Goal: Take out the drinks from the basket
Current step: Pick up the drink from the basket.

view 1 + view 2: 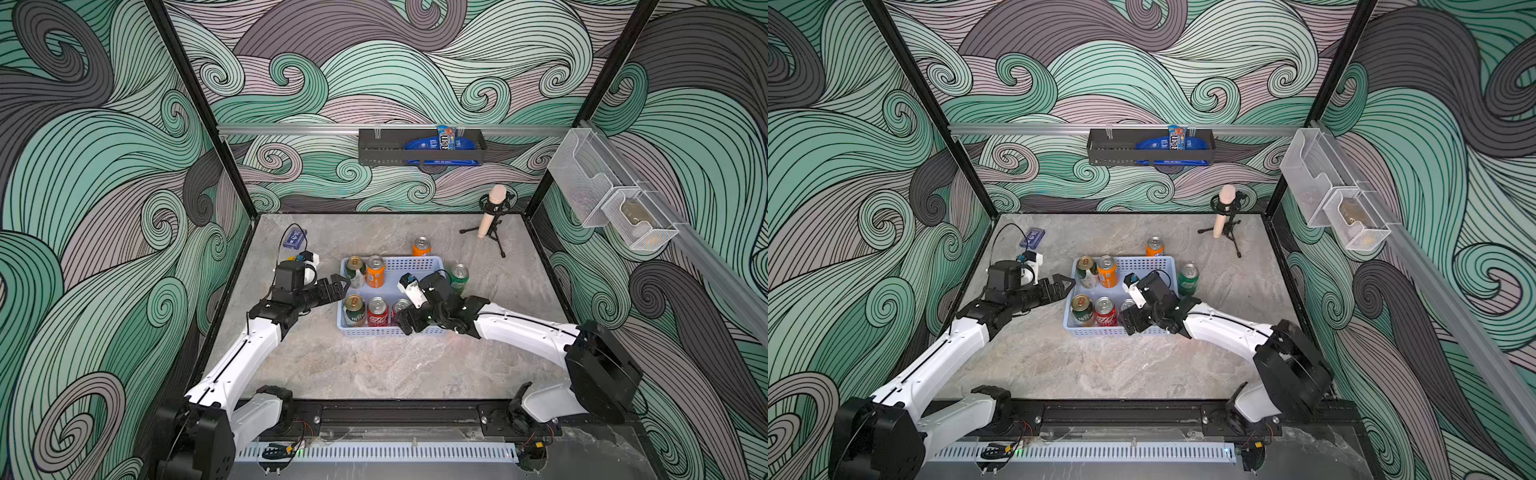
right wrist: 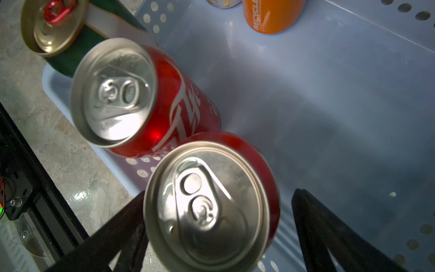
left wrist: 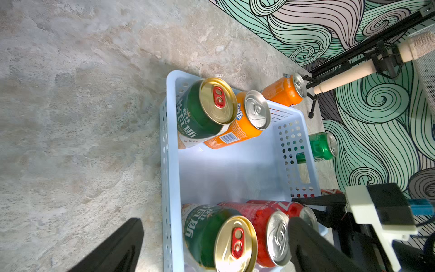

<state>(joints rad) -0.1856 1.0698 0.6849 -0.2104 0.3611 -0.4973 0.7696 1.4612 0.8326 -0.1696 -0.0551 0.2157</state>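
Note:
The light-blue basket (image 1: 415, 262) (image 3: 170, 164) stands mid-table. Inside stand two green-and-cream cans (image 1: 354, 272) (image 1: 354, 311), an orange can (image 1: 375, 272) and two red cans (image 1: 377, 312) (image 2: 150, 99). Outside it, an orange can (image 1: 421, 247) stands behind and a bright green can (image 1: 459, 279) to its right. My right gripper (image 1: 409, 322) (image 2: 220, 193) reaches into the basket's near right part. It is open around the right-hand red can (image 2: 207, 205), with a gap on one side. My left gripper (image 1: 338, 286) (image 3: 211, 245) hangs open at the basket's left wall.
A microphone on a small tripod (image 1: 492, 216) stands at the back right. A blue device with a cable (image 1: 294, 239) lies at the back left. A black rack (image 1: 419, 147) hangs on the rear wall and white mesh bins (image 1: 611, 203) on the right wall.

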